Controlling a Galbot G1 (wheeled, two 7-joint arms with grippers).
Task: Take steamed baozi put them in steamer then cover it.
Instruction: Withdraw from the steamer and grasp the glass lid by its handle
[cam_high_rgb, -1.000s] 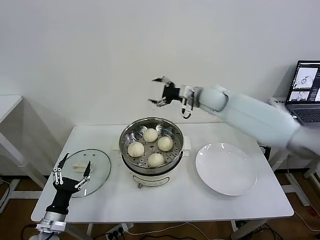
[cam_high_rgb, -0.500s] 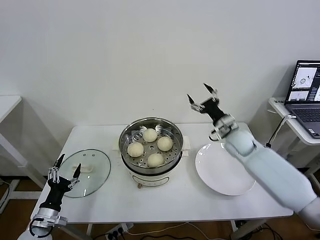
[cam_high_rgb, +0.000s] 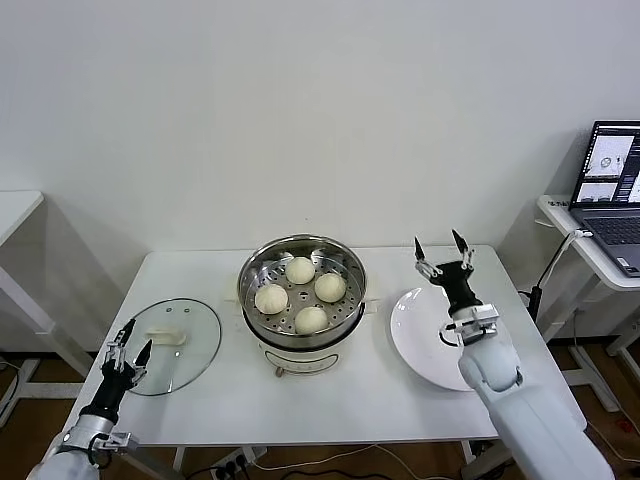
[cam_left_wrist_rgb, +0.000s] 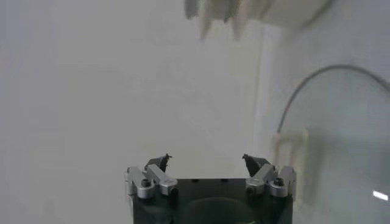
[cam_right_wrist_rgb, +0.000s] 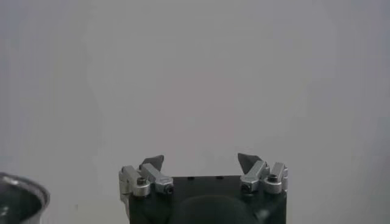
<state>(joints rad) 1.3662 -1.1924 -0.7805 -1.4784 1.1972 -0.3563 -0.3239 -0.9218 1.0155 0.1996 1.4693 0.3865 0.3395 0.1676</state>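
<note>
Right pincer (cam_high_rgb: 444, 243) dropped over the plate (cam_high_rgb: 432, 352), apart; white table (cam_high_rgb: 350, 400), laptop (cam_high_rgb: 608, 198) aside.

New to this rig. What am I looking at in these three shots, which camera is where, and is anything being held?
This is a two-armed robot at a white table. The wide shot comes from a camera on its head, looking down at the work. The other two come from cameras on its wrists, each looking out past that arm's own fingers.

On the table: a shiny steamer with four baozi sitting on its perforated tray, a glass cover lying flat to the steamer's left, and a bare white plate to its right.

The left gripper is at the table's near left corner by the cover. The right gripper points upward above the plate. Both are open and hold nothing. The steamer is not yet covered.
</note>
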